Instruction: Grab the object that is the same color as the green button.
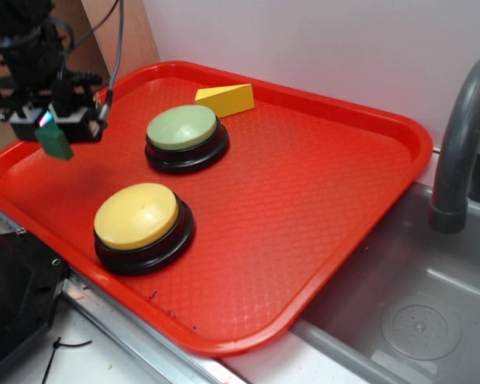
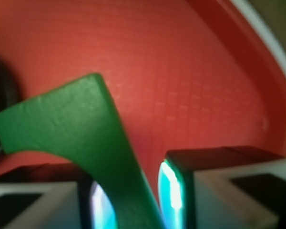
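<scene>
The object, a small dark green block [image 1: 55,143] with a curved notch, hangs above the left part of the red tray [image 1: 304,184]. My gripper [image 1: 54,130] is shut on it from above. In the wrist view the green block [image 2: 71,124] fills the lower left, and its narrow leg runs down between my gripper [image 2: 138,200] and its two glowing pads [image 2: 174,191], with the tray [image 2: 181,71] below. The green button [image 1: 182,128], a pale-green dome on a black base, sits on the tray to the right of the gripper.
A yellow dome button [image 1: 136,216] stands at the tray's front left. A yellow wedge block [image 1: 226,99] lies at the tray's back edge behind the green button. A grey faucet [image 1: 464,144] and sink [image 1: 408,312] are to the right.
</scene>
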`<act>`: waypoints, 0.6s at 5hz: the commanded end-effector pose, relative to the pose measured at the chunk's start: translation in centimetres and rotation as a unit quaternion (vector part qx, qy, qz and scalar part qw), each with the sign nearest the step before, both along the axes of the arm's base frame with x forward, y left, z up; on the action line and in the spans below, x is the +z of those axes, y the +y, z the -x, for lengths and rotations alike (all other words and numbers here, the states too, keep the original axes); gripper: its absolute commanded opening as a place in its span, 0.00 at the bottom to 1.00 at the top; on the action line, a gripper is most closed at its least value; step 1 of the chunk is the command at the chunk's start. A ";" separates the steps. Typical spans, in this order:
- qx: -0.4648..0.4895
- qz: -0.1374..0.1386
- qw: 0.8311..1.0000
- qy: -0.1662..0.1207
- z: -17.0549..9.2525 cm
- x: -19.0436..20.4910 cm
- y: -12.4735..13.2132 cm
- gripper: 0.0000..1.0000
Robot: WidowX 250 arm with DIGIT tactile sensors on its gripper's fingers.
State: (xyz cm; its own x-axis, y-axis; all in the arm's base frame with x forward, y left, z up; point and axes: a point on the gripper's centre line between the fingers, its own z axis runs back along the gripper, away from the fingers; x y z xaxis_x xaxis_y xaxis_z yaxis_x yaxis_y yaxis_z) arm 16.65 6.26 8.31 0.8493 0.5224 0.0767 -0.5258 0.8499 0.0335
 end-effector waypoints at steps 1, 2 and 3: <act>-0.051 0.040 0.998 -0.021 -1.6 10.2 -3.0 0.00; -0.067 0.039 0.996 -0.047 -1.5 13.8 -5.0 0.00; -0.069 0.028 0.996 -0.058 -1.6 14.4 -5.5 0.00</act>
State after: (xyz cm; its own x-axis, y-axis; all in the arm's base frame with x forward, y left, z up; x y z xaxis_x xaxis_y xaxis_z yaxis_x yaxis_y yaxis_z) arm 18.25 0.66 21.22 0.9037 0.4150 0.1059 -0.4121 0.9098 -0.0483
